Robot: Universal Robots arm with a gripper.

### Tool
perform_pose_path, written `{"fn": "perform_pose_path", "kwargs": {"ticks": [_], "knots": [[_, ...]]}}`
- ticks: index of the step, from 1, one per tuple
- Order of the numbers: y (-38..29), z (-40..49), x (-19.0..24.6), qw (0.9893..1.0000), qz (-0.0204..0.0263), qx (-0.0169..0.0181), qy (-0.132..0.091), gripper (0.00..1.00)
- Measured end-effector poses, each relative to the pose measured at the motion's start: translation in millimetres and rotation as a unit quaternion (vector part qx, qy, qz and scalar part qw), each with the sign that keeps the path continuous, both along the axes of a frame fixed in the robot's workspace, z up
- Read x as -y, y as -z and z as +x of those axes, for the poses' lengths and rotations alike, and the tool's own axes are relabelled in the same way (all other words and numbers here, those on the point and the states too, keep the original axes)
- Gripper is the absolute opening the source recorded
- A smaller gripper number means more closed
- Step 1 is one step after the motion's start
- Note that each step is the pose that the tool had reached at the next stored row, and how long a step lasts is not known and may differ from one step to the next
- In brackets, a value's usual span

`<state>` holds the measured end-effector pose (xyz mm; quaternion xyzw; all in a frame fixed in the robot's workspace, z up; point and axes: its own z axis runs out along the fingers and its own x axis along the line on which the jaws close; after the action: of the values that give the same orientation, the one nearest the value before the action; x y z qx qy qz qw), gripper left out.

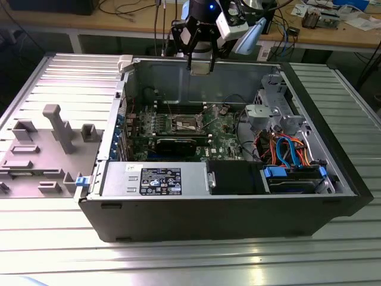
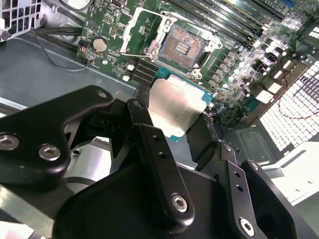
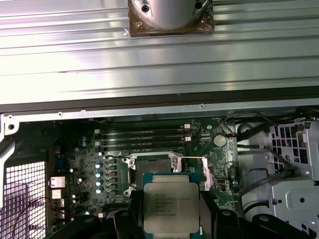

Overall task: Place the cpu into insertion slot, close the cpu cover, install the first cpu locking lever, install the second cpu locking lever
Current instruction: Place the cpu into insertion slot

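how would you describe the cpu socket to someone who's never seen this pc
Look inside the open computer case at the green motherboard on its floor. The insertion slot is the square, metal-rimmed socket with a dark pin grid, unlike the long narrow memory slots beside it.

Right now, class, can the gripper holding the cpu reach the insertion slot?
Probably yes: the gripper holds the cpu above the open case, and the insertion slot below lies uncovered.
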<state>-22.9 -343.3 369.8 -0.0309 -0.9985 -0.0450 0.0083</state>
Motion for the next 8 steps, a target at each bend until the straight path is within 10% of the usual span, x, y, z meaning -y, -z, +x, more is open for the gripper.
{"fn": "perform_pose_path", "kwargs": {"ticks": [8], "knots": [[0.0, 0.0, 0.0, 1.0000, 0.0000, 0.0000, 0.006, 0.54]]}}
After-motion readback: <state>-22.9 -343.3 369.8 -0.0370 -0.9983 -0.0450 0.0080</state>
